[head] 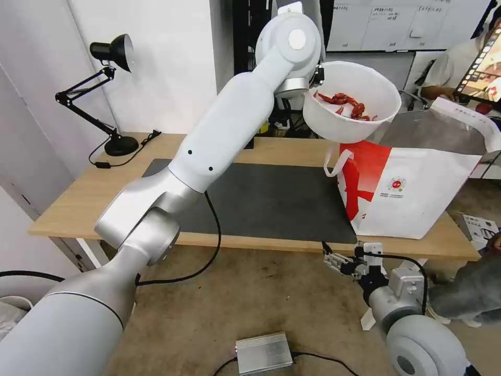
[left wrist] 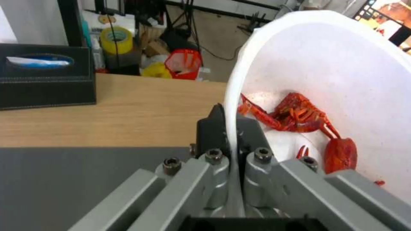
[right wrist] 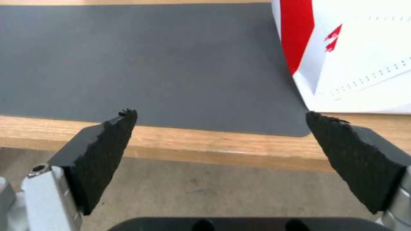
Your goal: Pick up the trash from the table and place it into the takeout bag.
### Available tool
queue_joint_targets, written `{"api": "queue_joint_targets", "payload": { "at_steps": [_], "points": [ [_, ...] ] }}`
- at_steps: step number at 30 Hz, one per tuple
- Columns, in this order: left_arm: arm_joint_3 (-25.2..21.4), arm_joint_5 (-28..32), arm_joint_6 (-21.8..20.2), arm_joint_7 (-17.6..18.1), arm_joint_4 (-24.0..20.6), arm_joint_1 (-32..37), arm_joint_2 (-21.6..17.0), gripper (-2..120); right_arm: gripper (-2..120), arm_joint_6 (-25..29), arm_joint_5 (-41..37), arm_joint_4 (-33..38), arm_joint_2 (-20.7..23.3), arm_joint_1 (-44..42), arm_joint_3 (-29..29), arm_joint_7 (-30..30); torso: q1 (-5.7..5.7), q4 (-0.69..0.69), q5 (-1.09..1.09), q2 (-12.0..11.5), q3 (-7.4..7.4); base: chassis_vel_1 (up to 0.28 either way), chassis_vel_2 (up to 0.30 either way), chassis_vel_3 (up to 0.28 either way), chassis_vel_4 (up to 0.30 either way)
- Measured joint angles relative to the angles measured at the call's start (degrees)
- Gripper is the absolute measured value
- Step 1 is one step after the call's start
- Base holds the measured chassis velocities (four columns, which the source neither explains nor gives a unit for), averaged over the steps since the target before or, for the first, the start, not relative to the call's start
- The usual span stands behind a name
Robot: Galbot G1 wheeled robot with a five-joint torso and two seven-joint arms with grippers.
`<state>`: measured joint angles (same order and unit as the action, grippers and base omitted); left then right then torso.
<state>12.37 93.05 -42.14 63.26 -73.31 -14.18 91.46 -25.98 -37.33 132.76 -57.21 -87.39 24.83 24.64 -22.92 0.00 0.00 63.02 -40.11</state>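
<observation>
One white round plastic bowl (head: 350, 102) of red crayfish shells (left wrist: 300, 117), rim pinched by left gripper (left wrist: 231, 128), raised and tilted over white-and-red foil-lined takeout bag (head: 412, 193) on light-wood table (head: 78, 203), apparently for dropping in. Right gripper (right wrist: 220, 141): spread wide, empty, parked just off near table edge.

Mat (head: 261, 203) bare from 9 to centre, free passage there. Takeout bag (head: 412, 193) blocks the table (head: 78, 203) at 3 o'clock, mouth open upward. Bowl (head: 349, 102) hangs over the bag's rim at 1. Desk lamp (head: 104, 94) stands at 10, tissue box (left wrist: 45, 75) on the far edge.
</observation>
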Motion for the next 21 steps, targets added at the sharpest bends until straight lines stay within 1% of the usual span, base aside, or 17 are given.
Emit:
{"api": "queue_joint_targets", "payload": {
  "at_steps": [13, 21],
  "points": [
    [1.4, -3.3, 0.0, -0.3, 0.6, -1.1, -0.1, 0, 100, 0.0, 0.0, 0.0, 0.0, 0.0, 0.0, 0.0, 0.00, 0.01, 0.00, 0.0, 0.00, 0.000, 0.000, 0.000, 0.000],
    [1.6, -3.3, 0.2, -2.4, 0.2, -2.3, 0.0, 0, 100, 0.0, 0.0, 0.0, 0.0, 0.0, 0.0, 0.0, 0.00, 0.00, 0.00, 0.0, 0.00, 0.000, 0.000, 0.000, 0.000]
  ]
}}
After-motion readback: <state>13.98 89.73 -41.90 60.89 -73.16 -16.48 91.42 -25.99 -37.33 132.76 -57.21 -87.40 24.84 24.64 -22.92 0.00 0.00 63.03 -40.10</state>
